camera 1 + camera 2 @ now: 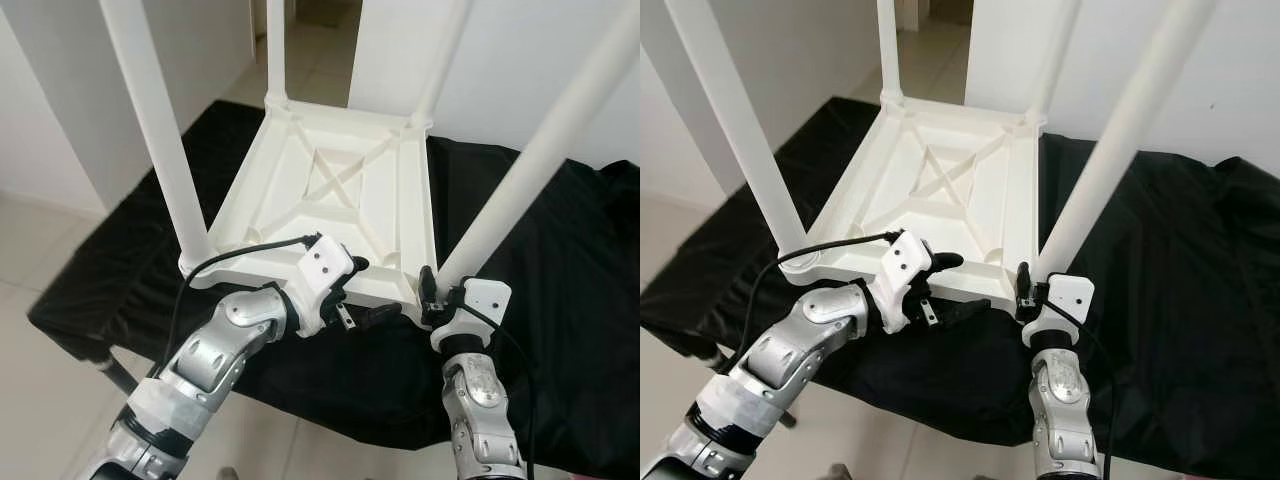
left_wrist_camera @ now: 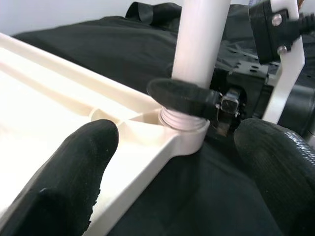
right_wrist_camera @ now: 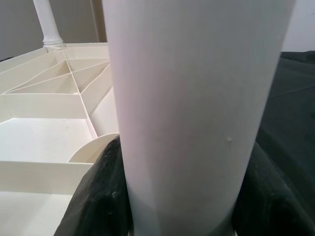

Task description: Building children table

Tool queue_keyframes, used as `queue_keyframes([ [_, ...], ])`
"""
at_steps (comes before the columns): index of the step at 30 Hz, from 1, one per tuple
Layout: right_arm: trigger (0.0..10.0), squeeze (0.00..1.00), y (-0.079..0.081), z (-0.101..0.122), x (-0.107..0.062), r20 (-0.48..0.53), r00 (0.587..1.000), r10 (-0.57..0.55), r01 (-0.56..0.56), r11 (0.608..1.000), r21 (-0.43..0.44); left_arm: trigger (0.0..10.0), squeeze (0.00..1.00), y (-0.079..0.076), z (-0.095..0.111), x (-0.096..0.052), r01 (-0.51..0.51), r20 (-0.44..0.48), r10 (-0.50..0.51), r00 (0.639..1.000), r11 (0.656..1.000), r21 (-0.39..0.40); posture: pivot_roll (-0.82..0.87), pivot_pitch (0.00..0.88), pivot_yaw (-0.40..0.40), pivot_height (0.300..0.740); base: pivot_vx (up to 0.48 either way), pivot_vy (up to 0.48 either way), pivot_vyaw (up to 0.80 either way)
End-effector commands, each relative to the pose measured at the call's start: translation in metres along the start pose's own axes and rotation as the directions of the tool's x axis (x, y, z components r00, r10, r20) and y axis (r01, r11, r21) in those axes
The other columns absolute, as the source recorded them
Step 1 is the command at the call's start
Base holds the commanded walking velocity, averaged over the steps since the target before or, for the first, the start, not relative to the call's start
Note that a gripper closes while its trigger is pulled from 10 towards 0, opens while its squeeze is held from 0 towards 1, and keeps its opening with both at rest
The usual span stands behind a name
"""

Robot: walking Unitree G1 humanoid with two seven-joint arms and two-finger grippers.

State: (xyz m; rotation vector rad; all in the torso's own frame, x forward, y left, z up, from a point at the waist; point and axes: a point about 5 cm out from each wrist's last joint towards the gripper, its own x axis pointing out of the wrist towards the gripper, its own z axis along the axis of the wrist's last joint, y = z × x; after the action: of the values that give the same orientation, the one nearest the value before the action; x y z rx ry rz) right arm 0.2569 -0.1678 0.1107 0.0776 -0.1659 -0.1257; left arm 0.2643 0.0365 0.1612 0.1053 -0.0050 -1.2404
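An upturned white plastic children's table lay with its top down on a black cloth, its ribbed underside facing up and four white legs rising from the corner sockets. The cloth covered a low surface set on a pale tiled floor.

The right gripper was clenched around the near right leg just above its socket. In the right wrist view the white tube stood squarely between the two black fingers, with a finger pressed against each side of it. The ribbed underside spread away beyond the finger on one side, and another leg stood at a far corner.

The left gripper sat at the near edge of the table, its fingers spread apart and grasping nothing. One finger lay over the rim, above the inside of the tray-like underside, and the other lay outside and below the edge, over the cloth. In the left wrist view the table's near rim ran between the two fingertips, and straight ahead of them stood the near right leg in its threaded socket, with a finger of the right gripper wrapped across its base.
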Motion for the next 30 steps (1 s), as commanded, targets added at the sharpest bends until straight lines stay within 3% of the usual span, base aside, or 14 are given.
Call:
queue_keyframes([
  [1,10.0,0.0,-0.002,-0.003,-0.001,-0.012,1.0,-0.016,0.016,1.0,0.024,10.0,0.0,-0.002,0.002,-0.004,0.001,0.008,-0.001,1.0,1.0,-0.012,0.0,0.045,-0.068,0.74,0.0,0.0,0.0],
  [3,10.0,0.0,0.001,-0.003,-0.001,-0.008,1.0,-0.016,0.017,0.999,0.032,10.0,0.0,0.0,0.002,-0.006,-0.025,0.016,0.025,1.0,0.999,-0.027,0.0,0.042,-0.069,0.74,0.0,0.0,0.0],
  [5,10.0,1.0,0.007,0.001,-0.001,0.012,1.0,0.005,-0.006,0.999,0.048,10.0,0.0,0.002,0.001,-0.008,-0.045,0.017,0.046,0.999,0.999,-0.024,0.0,0.045,-0.065,0.74,0.0,0.0,0.0],
  [12,10.0,1.0,0.015,0.007,-0.004,0.032,0.991,0.128,-0.13,0.989,0.068,10.0,0.0,0.008,0.006,-0.012,-0.104,0.04,0.105,0.994,0.994,-0.019,-0.01,0.045,-0.064,0.74,0.0,0.0,0.0],
  [13,10.0,0.01,0.013,0.009,-0.004,0.032,0.987,0.159,-0.161,0.985,0.069,10.0,0.0,0.01,0.006,-0.013,-0.115,0.043,0.116,0.992,0.993,-0.023,-0.02,0.048,-0.069,0.74,0.0,0.0,0.0],
  [19,10.0,0.0,0.002,0.013,-0.004,0.026,0.962,0.273,-0.274,0.961,0.039,10.0,0.0,0.008,0.006,-0.017,-0.122,0.042,0.124,0.991,0.992,-0.046,-0.03,0.049,-0.07,0.74,0.0,0.0,0.0],
  [21,10.0,0.0,-0.01,0.015,-0.002,-0.01,0.92,0.391,-0.391,0.92,-0.002,10.0,0.0,0.002,0.007,-0.018,-0.095,0.047,0.097,0.994,0.994,-0.049,-0.06,0.047,-0.061,0.74,0.0,0.0,0.0],
  [25,10.0,0.0,-0.012,0.014,-0.001,-0.023,0.904,0.427,-0.427,0.904,-0.01,10.0,0.0,0.001,0.006,-0.018,-0.084,0.052,0.086,0.995,0.996,-0.04,-0.06,0.047,-0.052,0.74,0.0,0.0,0.0],
  [27,10.0,0.0,-0.012,0.011,0.005,-0.04,0.884,0.466,-0.466,0.884,-0.014,10.0,0.0,-0.002,0.003,-0.017,-0.044,0.042,0.045,0.998,0.998,-0.044,-0.07,0.047,-0.039,0.74,0.0,0.0,0.0],
  [29,10.0,0.0,-0.007,0.006,0.014,-0.068,0.837,0.543,-0.545,0.838,-0.018,10.0,0.0,-0.007,-0.001,-0.016,0.003,0.022,-0.002,1.0,0.999,-0.043,-0.07,0.039,-0.035,0.74,0.0,0.0,0.0],
  [30,10.0,0.0,-0.007,0.006,0.014,-0.068,0.837,0.543,-0.545,0.838,-0.018,10.0,0.0,-0.007,-0.001,-0.016,0.003,0.022,-0.002,1.0,0.999,-0.043,-0.07,0.039,-0.035,0.74,0.0,0.0,0.0],
])
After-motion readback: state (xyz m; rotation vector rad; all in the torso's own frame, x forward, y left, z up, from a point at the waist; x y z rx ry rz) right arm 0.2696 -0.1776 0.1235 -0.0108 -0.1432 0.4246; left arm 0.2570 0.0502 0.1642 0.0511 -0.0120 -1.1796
